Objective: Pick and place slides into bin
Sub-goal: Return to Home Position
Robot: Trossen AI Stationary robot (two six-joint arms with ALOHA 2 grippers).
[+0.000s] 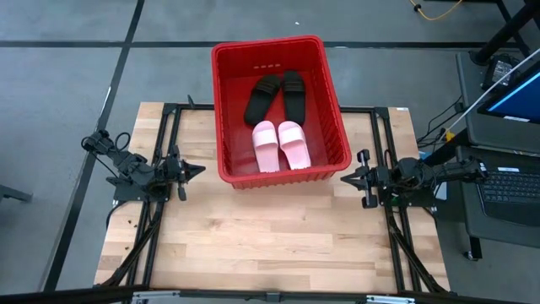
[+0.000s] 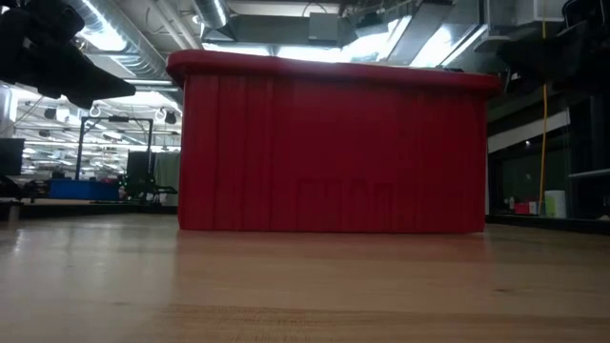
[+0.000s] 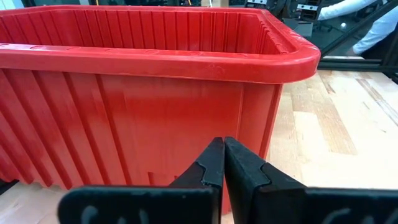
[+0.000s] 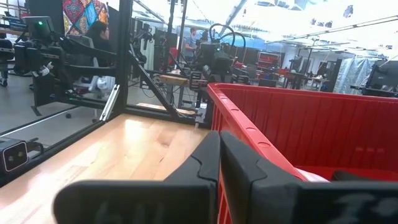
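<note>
The red bin [image 1: 278, 110] stands on the wooden table at its far middle; it also fills the low view [image 2: 334, 143] and the left wrist view [image 3: 143, 93]. Inside it lie two black slides [image 1: 274, 95] toward the far wall and two pale pink slides [image 1: 283, 145] toward the near wall, soles on the bin's floor. My left gripper [image 1: 199, 170] is shut and empty, left of the bin's near left corner. My right gripper [image 1: 344, 178] is shut and empty, right of the bin's near right corner; its view shows the bin's rim [image 4: 249, 130].
Black frame rails [image 1: 160, 211] run along both sides of the table. Bare wood [image 1: 270, 236] lies in front of the bin. A desk with a laptop [image 1: 506, 169] stands beyond the right edge. A person's sleeve [image 3: 373, 31] shows in the room behind.
</note>
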